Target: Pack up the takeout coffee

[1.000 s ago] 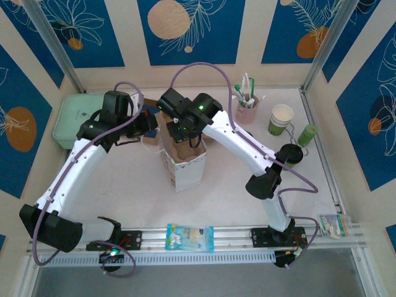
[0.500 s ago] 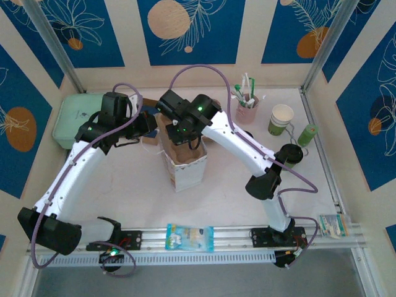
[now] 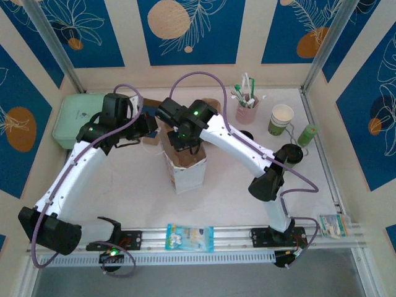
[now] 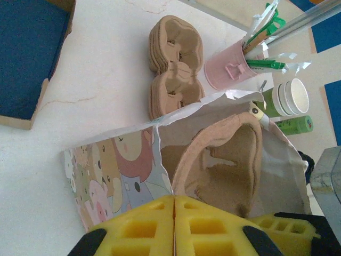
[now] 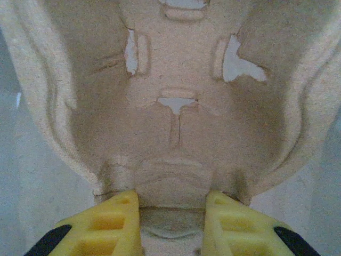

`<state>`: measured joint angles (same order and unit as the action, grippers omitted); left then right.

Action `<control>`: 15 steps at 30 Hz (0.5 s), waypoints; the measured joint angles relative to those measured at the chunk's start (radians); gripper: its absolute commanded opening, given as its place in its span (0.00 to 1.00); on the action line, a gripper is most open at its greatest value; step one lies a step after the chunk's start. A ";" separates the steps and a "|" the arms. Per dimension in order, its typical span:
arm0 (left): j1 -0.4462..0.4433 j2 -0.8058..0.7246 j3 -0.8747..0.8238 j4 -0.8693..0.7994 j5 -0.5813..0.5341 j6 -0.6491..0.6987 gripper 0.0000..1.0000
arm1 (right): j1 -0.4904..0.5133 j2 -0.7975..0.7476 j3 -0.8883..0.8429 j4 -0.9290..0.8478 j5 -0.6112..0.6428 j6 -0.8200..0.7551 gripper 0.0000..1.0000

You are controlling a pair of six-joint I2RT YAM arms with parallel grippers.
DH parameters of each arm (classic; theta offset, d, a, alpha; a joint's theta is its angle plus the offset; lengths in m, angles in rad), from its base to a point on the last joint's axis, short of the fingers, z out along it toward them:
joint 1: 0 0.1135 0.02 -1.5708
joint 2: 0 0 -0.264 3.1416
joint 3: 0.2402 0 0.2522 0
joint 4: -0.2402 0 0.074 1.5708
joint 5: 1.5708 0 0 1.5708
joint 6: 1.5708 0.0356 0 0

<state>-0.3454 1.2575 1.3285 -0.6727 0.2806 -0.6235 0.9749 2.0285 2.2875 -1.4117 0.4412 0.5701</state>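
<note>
right gripper (image 5: pixel 173 216) on pulp carrier (image 5: pixel 176 133)

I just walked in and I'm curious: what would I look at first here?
A cartoon paper bag stands in the middle of the table. The left claw pinches its rim while the right claw holds a brown cup carrier inside it. The coffee cup stands at the far right.

A pulp carrier (image 4: pixel 224 160), clamped by the right gripper (image 5: pixel 171 200), is plugging the mouth of the bag (image 3: pixel 185 173); the left gripper (image 4: pixel 174 205) is pinching the bag's rim. The counter (image 3: pixel 136 192) in front of the bag is lying open; the pink cup (image 3: pixel 247 111), takeout coffee (image 3: pixel 279 120) and green tube (image 3: pixel 307 134) are crowding its right.
</note>
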 measured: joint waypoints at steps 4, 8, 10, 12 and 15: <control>0.000 -0.002 -0.002 0.001 0.000 0.000 0.10 | -0.002 -0.005 -0.018 0.015 -0.004 0.004 0.25; -0.001 -0.013 -0.010 0.003 0.000 0.000 0.10 | -0.002 -0.005 -0.035 0.023 -0.012 0.007 0.26; -0.002 -0.019 -0.016 0.004 0.000 0.000 0.10 | -0.002 -0.005 -0.047 0.031 -0.016 0.007 0.25; -0.003 -0.021 -0.020 0.004 0.000 0.000 0.10 | -0.002 -0.005 -0.060 0.036 -0.021 0.007 0.26; -0.004 -0.021 -0.029 0.007 0.000 0.000 0.10 | -0.003 -0.006 -0.084 0.042 -0.028 0.008 0.25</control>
<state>-0.3492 1.2362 1.2995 -0.6655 0.2806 -0.6239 0.9722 2.0228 2.2040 -1.3693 0.4133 0.5781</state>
